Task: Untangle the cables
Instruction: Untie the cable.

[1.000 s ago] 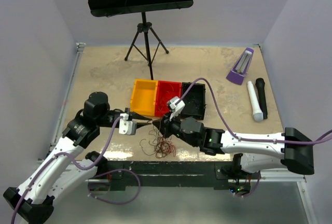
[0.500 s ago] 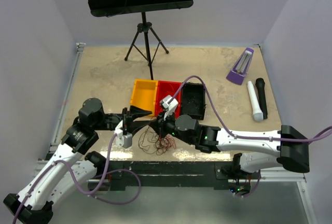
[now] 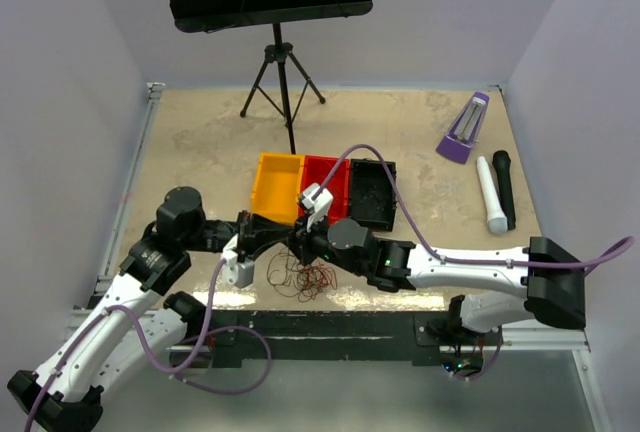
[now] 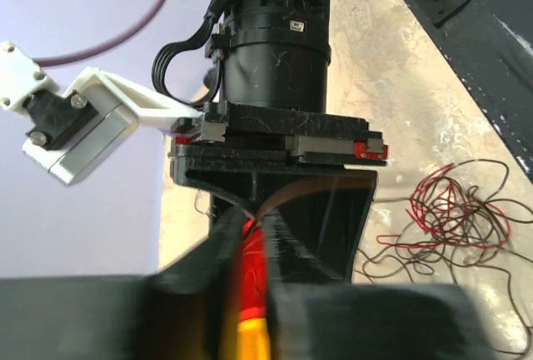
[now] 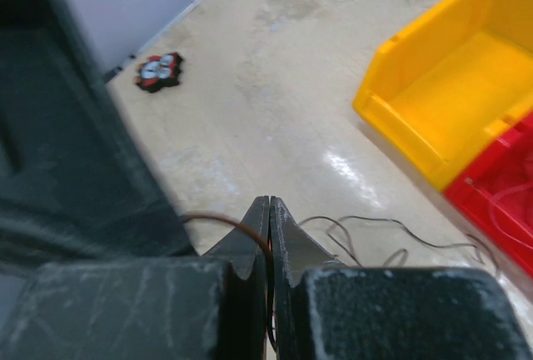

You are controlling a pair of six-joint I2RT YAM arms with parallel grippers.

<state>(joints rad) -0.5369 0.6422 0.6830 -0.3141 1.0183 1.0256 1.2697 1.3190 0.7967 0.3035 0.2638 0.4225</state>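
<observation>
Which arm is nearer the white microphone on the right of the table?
Right. The right arm lies just on the near-edge side of the white microphone, with its gripper reaching leftward away from it. The left arm is on the table's left side, beyond the bins.

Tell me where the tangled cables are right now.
In the top view, the cables lie on the table near the middle of its front edge, just in front of the yellow bin and red bin.
</observation>
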